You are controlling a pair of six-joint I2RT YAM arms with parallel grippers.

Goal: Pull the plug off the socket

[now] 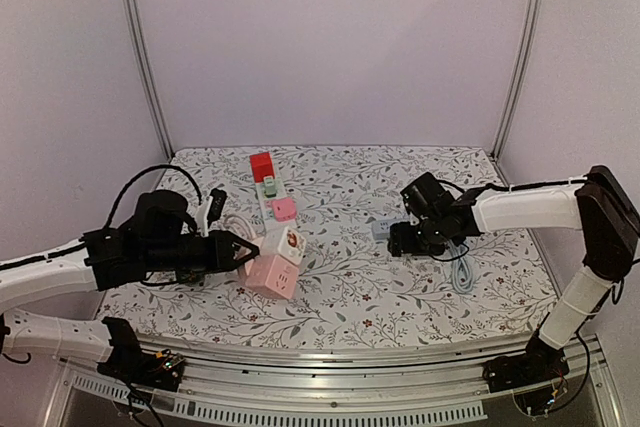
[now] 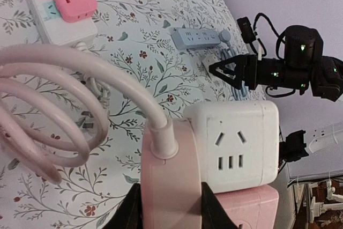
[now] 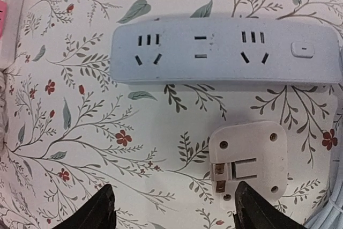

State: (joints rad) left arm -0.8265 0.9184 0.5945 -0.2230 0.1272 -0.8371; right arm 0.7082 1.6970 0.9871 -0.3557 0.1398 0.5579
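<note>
White square plug [image 3: 248, 165] lies flat on floral-print surface [image 3: 80, 132], out of the pale grey-blue socket strip [image 3: 225, 51] & just below it in rt wrist view, not touching it. Plug face w/ metal prongs points up at the camera; prongs sit on its left half. Strip's long axis runs left-right across that view, sockets up. Right tool [image 3: 177, 207] spread, right finger in line with plug; contact unclear. Left tool [image 2: 169, 210] pinches pink slab-shaped plug body [image 2: 166, 186], which sits against white cube socket [image 2: 236, 146].
</note>
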